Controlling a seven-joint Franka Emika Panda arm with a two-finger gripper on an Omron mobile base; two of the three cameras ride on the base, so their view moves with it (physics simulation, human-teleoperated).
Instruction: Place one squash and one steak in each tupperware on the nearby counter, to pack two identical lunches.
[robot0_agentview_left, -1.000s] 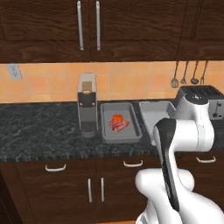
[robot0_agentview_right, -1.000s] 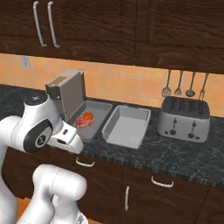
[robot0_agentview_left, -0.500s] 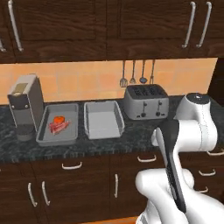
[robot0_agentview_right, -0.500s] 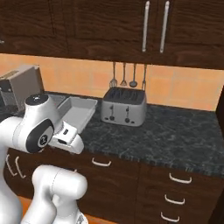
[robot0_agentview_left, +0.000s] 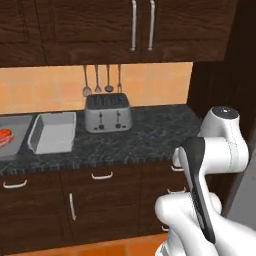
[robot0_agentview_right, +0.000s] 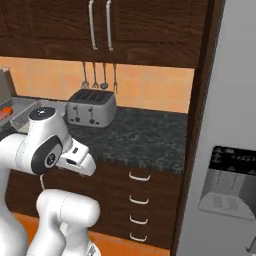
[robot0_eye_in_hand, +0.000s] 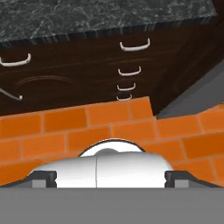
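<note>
Dark finger tips (robot0_eye_in_hand: 43, 178) are sitting far apart at the bottom of the hand view, so the jaws are standing wide open with nothing between them, aiming down at the orange brick floor (robot0_eye_in_hand: 109, 127) and the drawer fronts (robot0_eye_in_hand: 131, 57). Above, the speckled tabletop (robot0_agentview_left: 150, 135) is carrying a silver toaster (robot0_agentview_left: 107, 113). Just beside it an empty tupperware (robot0_agentview_left: 53, 132) is resting, and at the left edge a second tupperware (robot0_agentview_left: 15, 131) is showing a red piece (robot0_agentview_left: 4, 136), too cropped to name.

The base has driven right past the toaster (robot0_agentview_left: 108, 113).
</note>
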